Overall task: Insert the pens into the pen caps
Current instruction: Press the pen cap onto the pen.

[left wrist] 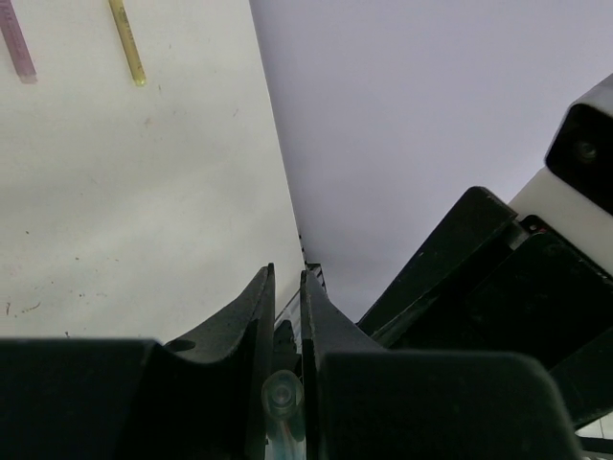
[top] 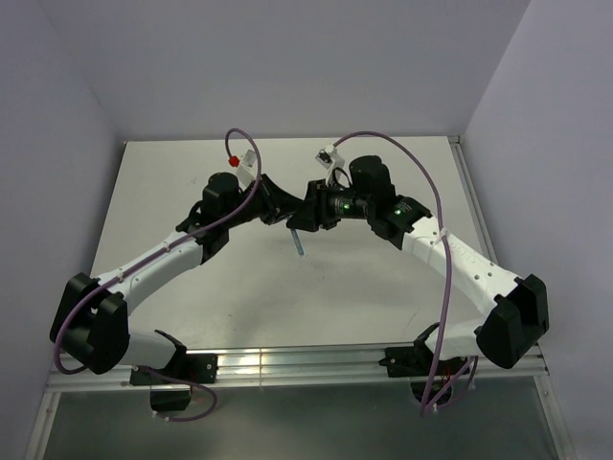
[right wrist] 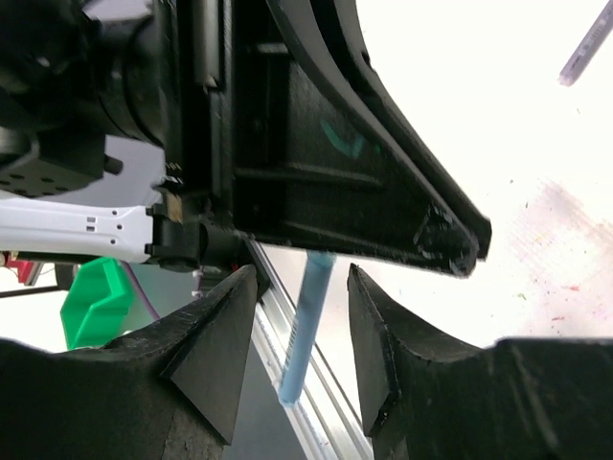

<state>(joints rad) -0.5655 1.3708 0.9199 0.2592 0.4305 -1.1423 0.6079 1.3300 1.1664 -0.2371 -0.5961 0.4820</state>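
The blue pen (top: 295,240) hangs tilted in the air above the middle of the worktop (top: 383,287), a little nearer its far edge than its near edge, with its lower end clear of the surface. Its upper end sits between the fingers of the left end effector (top: 285,213), which is closed tight on it. In the left wrist view that end shows as a pale, translucent tube (left wrist: 281,393) pinched in the narrow slot between the two fingers (left wrist: 251,316).

The shaft runs down through the gap of the right end effector (right wrist: 302,275), which is partly open. Its fingers (right wrist: 225,326) stand on either side of the pen (right wrist: 306,326) with space on both sides and grip nothing. I cannot tell whether a cap sits on the pen's lower end.

Flat on the worktop, well apart from the left end effector (left wrist: 287,273), lie a pinkish-purple pen (left wrist: 16,43) and a yellow pen (left wrist: 126,43), side by side and not touching.
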